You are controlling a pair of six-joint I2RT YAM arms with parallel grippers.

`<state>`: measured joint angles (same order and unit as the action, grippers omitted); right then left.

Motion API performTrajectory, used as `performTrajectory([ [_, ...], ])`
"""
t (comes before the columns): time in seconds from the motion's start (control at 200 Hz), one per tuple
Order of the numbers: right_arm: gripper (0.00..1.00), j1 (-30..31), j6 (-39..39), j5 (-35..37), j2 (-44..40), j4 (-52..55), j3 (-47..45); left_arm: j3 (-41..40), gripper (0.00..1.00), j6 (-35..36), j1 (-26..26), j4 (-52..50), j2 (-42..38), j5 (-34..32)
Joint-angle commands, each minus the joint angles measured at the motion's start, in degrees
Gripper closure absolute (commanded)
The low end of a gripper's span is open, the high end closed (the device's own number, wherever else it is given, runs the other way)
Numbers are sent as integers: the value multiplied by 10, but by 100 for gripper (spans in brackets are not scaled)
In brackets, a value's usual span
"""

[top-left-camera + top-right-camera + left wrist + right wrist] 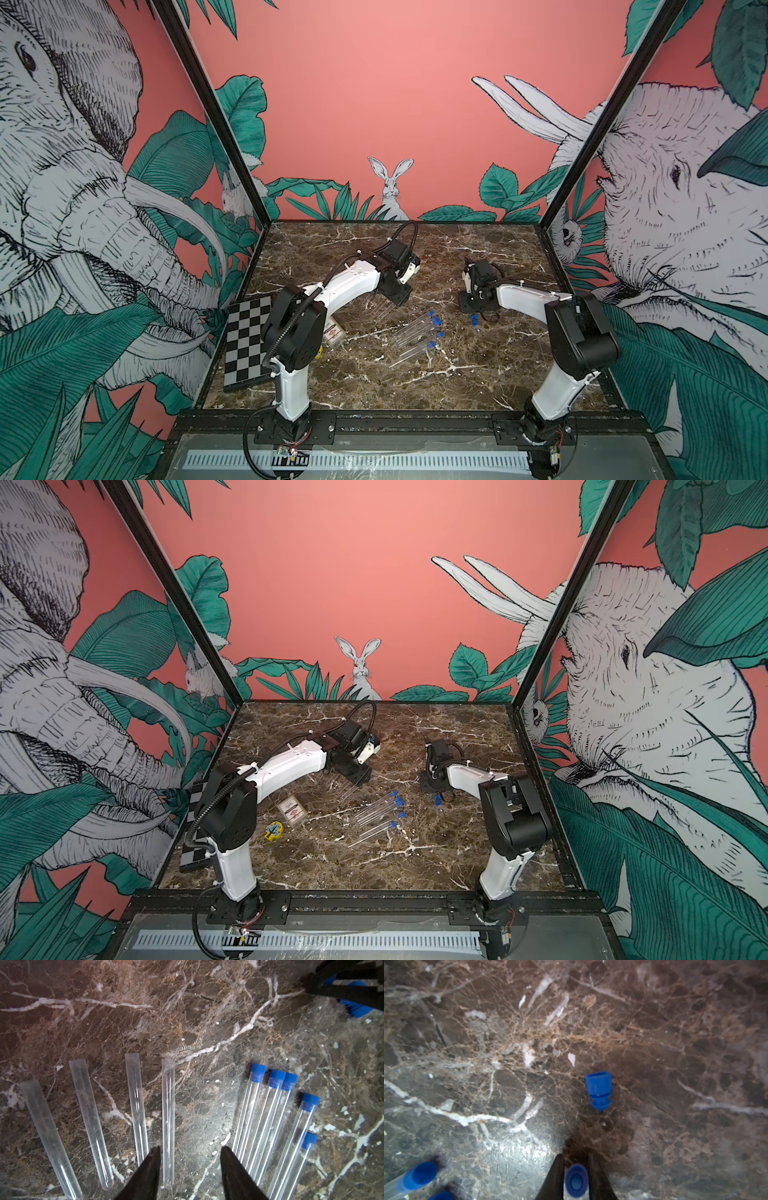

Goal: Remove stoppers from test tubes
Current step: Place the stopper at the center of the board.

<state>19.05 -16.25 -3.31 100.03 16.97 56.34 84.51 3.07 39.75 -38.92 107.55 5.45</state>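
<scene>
Several clear uncapped test tubes (89,1122) lie side by side on the marble table (415,386). My left gripper (191,1153) hangs open over them, and one bare tube (168,1122) lies loose between its fingers. Beside them lie several tubes (270,1126) (411,334) that carry blue stoppers (258,1072). To their right my right gripper (575,1156) (473,309) is low over the table. Its fingers stand close on both sides of a blue stopper (576,1180). Another loose stopper (599,1089) (473,319) lies on the marble just ahead of it.
A checkerboard (245,345) leans at the table's left edge. A flat clear card case (294,810) and a small yellow object (273,831) lie near the left arm's base. Patterned walls close in the table on three sides.
</scene>
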Motion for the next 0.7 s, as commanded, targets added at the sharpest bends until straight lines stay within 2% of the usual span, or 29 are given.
performTrajectory([
  [0.0,73,-1,-1,16,0,0,-3,-5,51,8,21,-15,-8,-1],
  [0.15,66,-1,-2,26,-14,2,-8,-3,51,2,34,-19,-3,-7],
  [0.38,62,0,2,26,-62,10,-15,-2,53,-10,53,-16,9,-4],
  [0.695,57,3,-33,-45,-137,-13,-68,-10,56,-23,64,0,44,-4],
])
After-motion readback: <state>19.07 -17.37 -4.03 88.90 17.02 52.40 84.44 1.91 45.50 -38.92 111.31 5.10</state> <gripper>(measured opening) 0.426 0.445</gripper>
